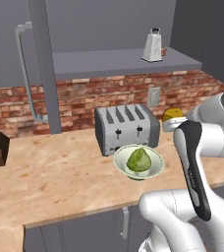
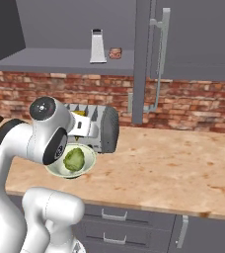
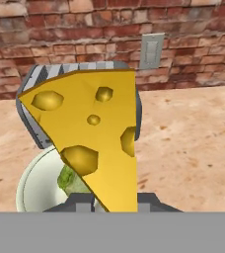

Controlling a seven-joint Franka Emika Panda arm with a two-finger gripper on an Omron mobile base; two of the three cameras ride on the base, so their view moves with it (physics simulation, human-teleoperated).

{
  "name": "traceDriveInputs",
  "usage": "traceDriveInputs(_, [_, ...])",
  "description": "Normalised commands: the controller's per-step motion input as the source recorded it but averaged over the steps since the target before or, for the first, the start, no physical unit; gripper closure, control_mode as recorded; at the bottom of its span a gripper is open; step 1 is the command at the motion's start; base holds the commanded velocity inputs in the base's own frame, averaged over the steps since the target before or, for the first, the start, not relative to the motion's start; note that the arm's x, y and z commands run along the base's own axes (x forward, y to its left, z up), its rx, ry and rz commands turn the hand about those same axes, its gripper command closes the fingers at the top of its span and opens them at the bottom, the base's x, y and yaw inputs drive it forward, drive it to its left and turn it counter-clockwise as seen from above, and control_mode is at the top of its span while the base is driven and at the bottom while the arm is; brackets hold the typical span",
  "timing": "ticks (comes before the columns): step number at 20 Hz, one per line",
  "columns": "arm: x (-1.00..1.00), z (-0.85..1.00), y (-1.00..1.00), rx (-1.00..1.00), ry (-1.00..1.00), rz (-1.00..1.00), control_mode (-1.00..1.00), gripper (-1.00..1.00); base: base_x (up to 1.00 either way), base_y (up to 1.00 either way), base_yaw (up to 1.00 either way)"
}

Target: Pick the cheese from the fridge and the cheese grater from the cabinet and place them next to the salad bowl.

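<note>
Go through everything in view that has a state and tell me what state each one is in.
Gripper: shut on the cheese.
Cheese: held up above the counter, near the salad bowl.
Cabinet: open, door swung aside.
Cheese grater: upright on the cabinet shelf.
Salad bowl: on the counter, holding greens.
Toaster: slots empty.

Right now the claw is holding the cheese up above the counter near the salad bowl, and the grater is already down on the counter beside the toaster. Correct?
Not quite. The cheese grater is not on the counter; it stands on the shelf of the open cabinet above the toaster, as the left base view shows. The rest holds: the claw holds the cheese near the salad bowl.
</note>
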Motion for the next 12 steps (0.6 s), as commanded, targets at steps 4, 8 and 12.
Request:
traceDriveInputs(4, [0.0,0.0,0.0,0.0,0.0,0.0,1.0,1.0,0.0,0.0,0.0])
traceDriveInputs(8, [-0.06,-0.15,0.12,0.0,0.04,0.0,-1.0,1.0,0.0,0.01,0.0])
traceDriveInputs(12, [-0.02,-0.28,0.49,0.01,0.05,0.04,-1.0,1.0,0.0,0.0,0.0])
